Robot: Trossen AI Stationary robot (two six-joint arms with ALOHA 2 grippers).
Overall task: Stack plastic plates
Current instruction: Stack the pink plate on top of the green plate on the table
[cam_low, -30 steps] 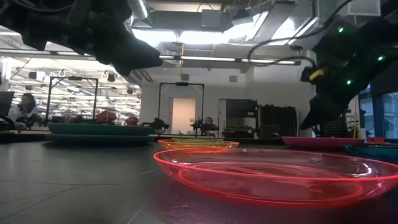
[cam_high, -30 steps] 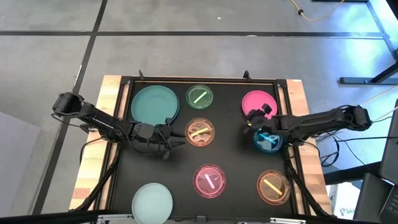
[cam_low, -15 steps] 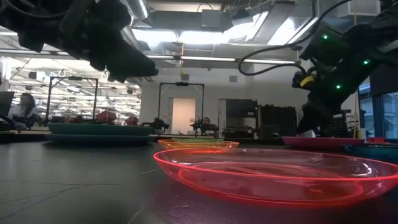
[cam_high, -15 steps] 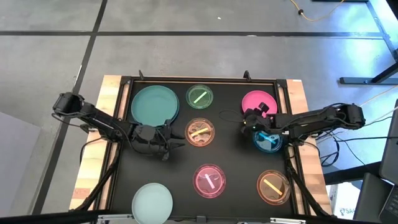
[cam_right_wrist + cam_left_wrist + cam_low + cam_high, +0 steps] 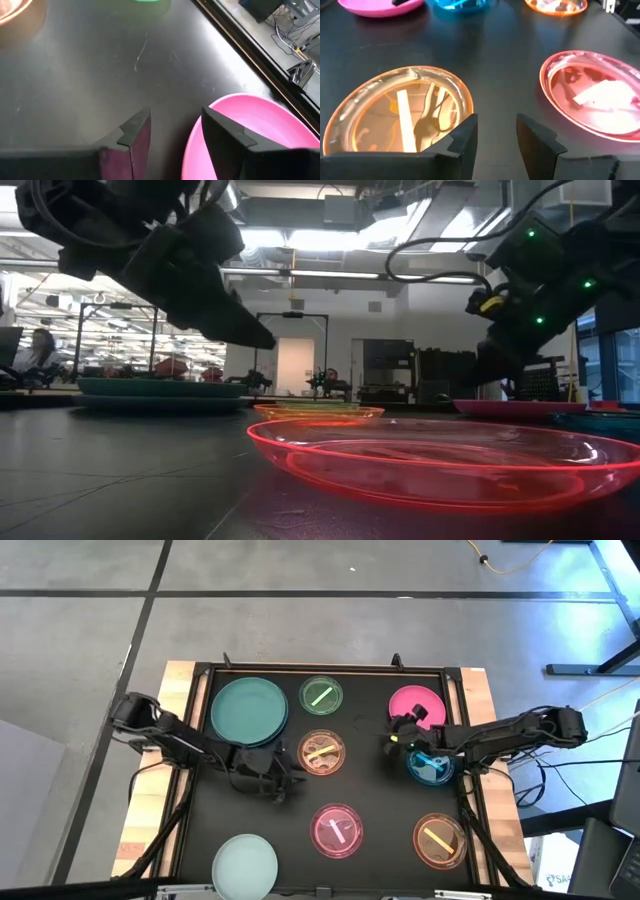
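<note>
Black matting [image 5: 370,810] covers the table, with two teal plastic plates stacked and the others spread singly. Take the round translucent orange plate with a yellow stripe [image 5: 321,752] at mid-table as landmark. Over the last second the left gripper [image 5: 283,783] has slid from beside the large opaque teal plates [image 5: 249,710] toward the landmark, and now hovers at its near-left rim, fingers parted and empty. The right gripper [image 5: 395,738] has edged a little toward the landmark, poised released at the rim of the opaque pink plate [image 5: 416,703], beside the translucent blue plate [image 5: 430,768]. Both arms appear to be lining up pickups.
</note>
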